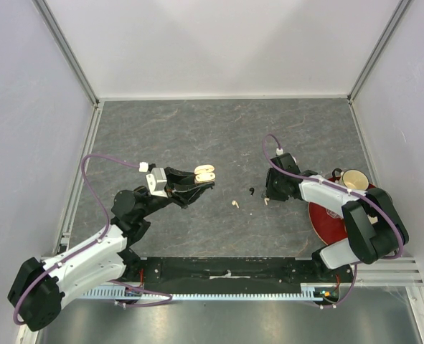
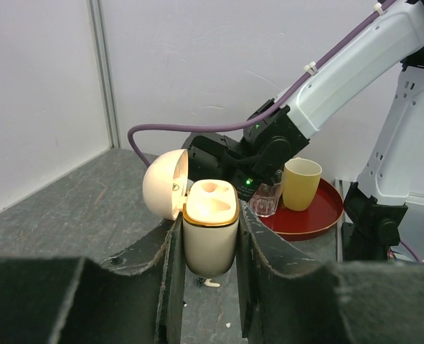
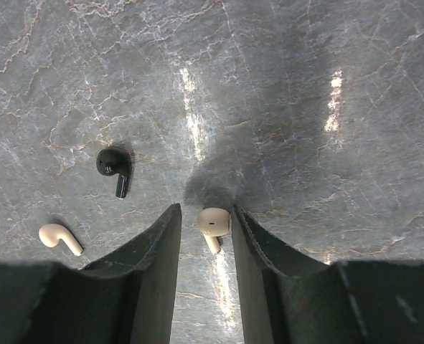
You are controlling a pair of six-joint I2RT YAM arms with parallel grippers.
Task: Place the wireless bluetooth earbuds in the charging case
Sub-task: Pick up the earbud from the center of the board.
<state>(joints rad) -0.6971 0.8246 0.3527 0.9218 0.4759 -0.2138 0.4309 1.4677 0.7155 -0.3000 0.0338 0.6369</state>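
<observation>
My left gripper (image 1: 201, 183) is shut on the cream charging case (image 1: 205, 172) and holds it upright above the table, lid open. In the left wrist view the case (image 2: 210, 229) sits between the fingers, both sockets empty. My right gripper (image 1: 267, 199) is low over the table, jaws apart around a cream-white earbud (image 3: 213, 223), which touches the right finger with a gap on its left. A black earbud (image 3: 115, 166) and a second cream-white earbud (image 3: 57, 236) lie on the table to the left, the white one also in the top view (image 1: 234, 205). A second black earbud is not in view.
A red tray (image 1: 326, 222) at the right holds a cream mug (image 1: 353, 179) and a small glass (image 2: 267, 198). White walls enclose the table on three sides. The right arm's forearm reaches over the tray's left rim.
</observation>
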